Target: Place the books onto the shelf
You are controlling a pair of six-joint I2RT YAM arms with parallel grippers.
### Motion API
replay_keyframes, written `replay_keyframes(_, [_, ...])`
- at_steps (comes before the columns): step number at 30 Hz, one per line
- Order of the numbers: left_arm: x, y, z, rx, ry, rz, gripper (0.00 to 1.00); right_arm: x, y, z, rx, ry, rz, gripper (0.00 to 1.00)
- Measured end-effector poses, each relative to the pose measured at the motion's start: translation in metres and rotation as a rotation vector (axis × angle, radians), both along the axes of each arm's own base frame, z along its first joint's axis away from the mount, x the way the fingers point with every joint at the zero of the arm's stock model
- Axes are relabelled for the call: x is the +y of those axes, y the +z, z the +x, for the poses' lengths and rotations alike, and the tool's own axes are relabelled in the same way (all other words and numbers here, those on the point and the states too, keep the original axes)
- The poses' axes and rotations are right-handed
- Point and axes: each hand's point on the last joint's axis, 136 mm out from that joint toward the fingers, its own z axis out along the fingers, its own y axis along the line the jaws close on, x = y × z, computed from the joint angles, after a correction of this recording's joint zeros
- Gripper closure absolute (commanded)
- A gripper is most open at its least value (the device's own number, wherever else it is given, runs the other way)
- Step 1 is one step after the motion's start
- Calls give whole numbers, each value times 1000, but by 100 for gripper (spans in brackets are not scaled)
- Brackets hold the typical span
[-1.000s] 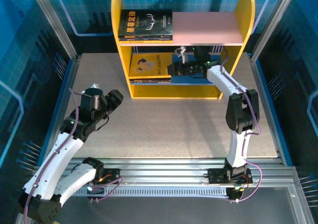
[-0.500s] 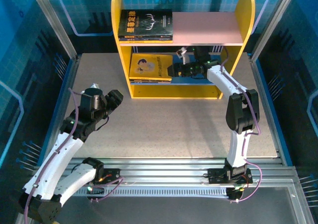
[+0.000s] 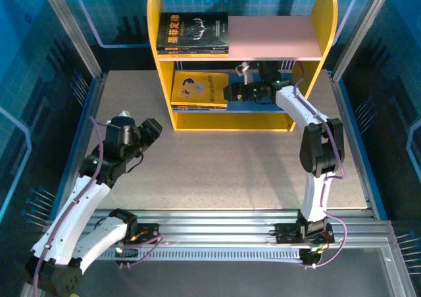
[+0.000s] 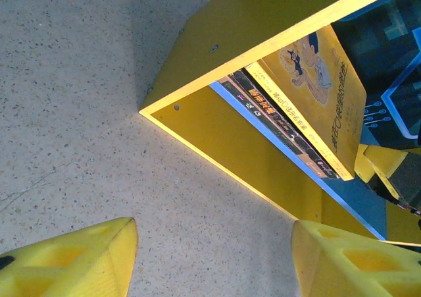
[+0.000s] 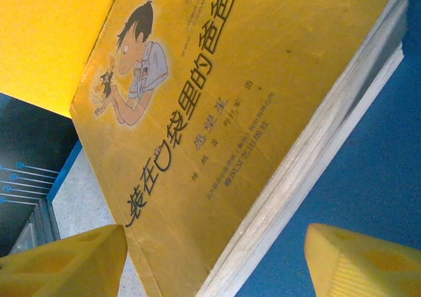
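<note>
The shelf [image 3: 323,20] stands at the back of the table. A black book with a white antler design [image 3: 194,30] tops a small stack at the left of the pink upper board [image 3: 276,37]. On the blue lower board [image 5: 375,172] a yellow book [image 3: 199,88] [image 5: 217,93] lies flat on a stack of books [image 4: 276,112]. My right gripper [image 3: 238,89] [image 5: 216,234] is inside the lower tier just right of that book, open, its jaws wide and gripping nothing. My left gripper [image 3: 152,129] [image 4: 214,226] hovers open and empty over the table, left of the shelf.
The shelf's yellow left side panel [image 4: 263,20] is close in front of my left gripper. The pink board's right half is bare. Blue walls and metal rails [image 3: 72,33] enclose the speckled table [image 3: 230,165].
My right gripper has opened and let go of the yellow book, which now rests on the lower stack, and has drawn back slightly to the right. The left arm has not moved.
</note>
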Motion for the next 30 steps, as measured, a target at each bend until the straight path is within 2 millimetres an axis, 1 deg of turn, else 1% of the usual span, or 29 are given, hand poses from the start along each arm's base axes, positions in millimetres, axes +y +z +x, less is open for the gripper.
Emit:
replay_keyframes(6, [-1,0,0,1,-6,-5,36,7,9,4,-19,19,17,27])
replay_keyframes(13, [1,1,0,-5,-12,6,36,14,1,7,-1,29,16,27])
replay_keyframes(22, [2,2,-1,-10,-10,7,35,16,4,8,4,27,11,27])
replay_keyframes(30, [2,2,-1,-10,-10,6,36,16,3,8,7,26,9,23])
